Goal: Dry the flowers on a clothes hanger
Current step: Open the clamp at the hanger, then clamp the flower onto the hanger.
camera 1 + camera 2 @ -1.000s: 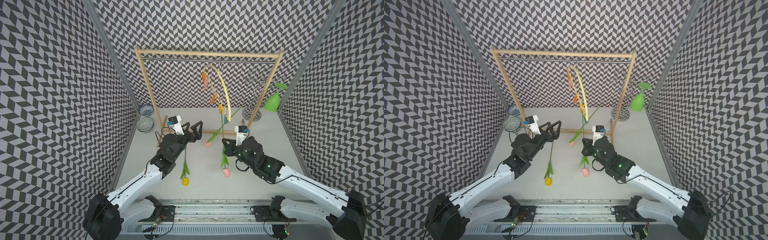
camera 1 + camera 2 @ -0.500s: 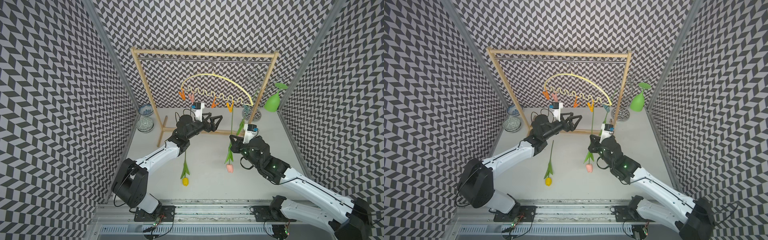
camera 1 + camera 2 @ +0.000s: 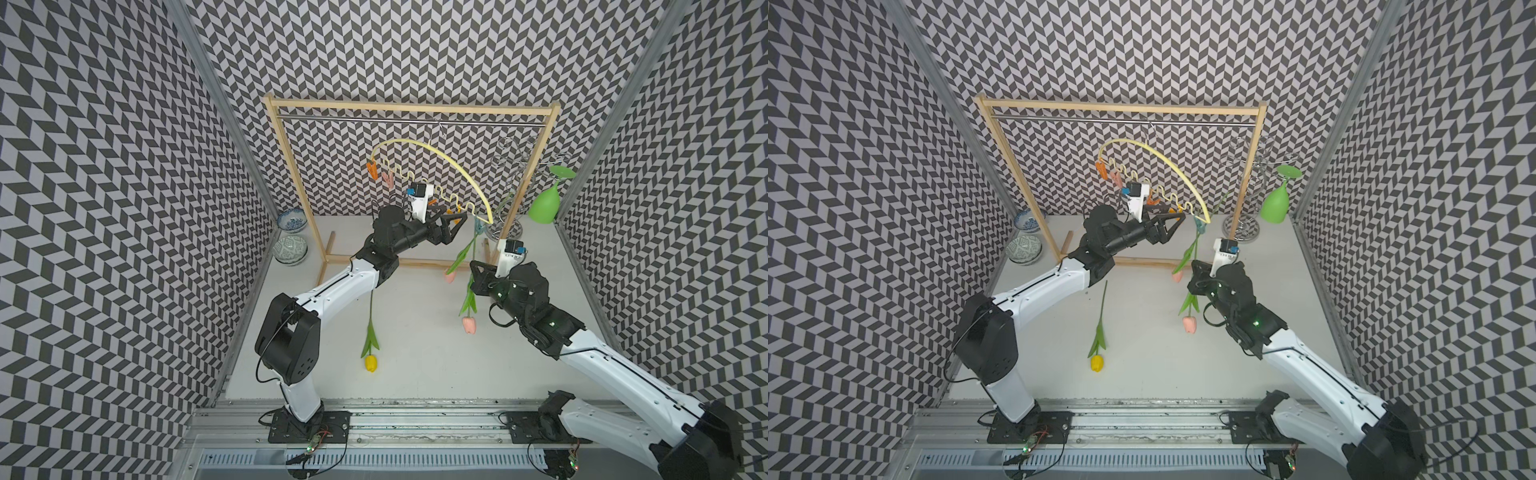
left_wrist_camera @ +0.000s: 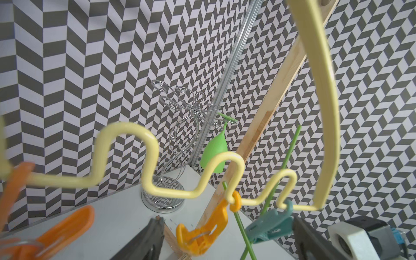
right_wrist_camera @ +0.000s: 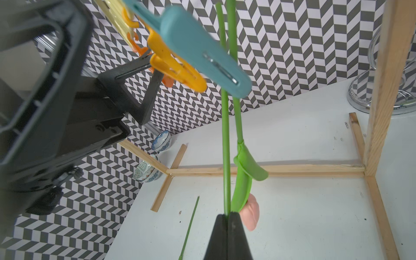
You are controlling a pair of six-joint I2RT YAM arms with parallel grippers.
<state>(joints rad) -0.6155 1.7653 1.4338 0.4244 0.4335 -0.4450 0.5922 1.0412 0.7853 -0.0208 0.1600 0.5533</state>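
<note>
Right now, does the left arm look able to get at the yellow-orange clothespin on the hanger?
Probably yes. The left gripper stands open with the yellow-orange clothespin hanging between its fingers and nothing in front of it. The blue clothespin beside it, holding a tulip stem, might get bumped.

The clothes hanger (image 4: 328, 108) is smooth pale yellow plastic with a soft sheen. Its teal clothespin (image 5: 198, 51) and orange clothespin (image 4: 207, 229) are matt plastic, the teal 1 with a metal spring. The rack (image 5: 387, 90) is bare grainy wood, its rail (image 3: 407, 121) polished metal. The wire stand (image 4: 162, 198) is mirror-bright chrome. The flowers (image 5: 226, 146) have smooth, plastic-looking stems. The bench (image 5: 292, 213) is matt white and scuffed. The right gripper (image 5: 227, 216) is matt black.
</note>
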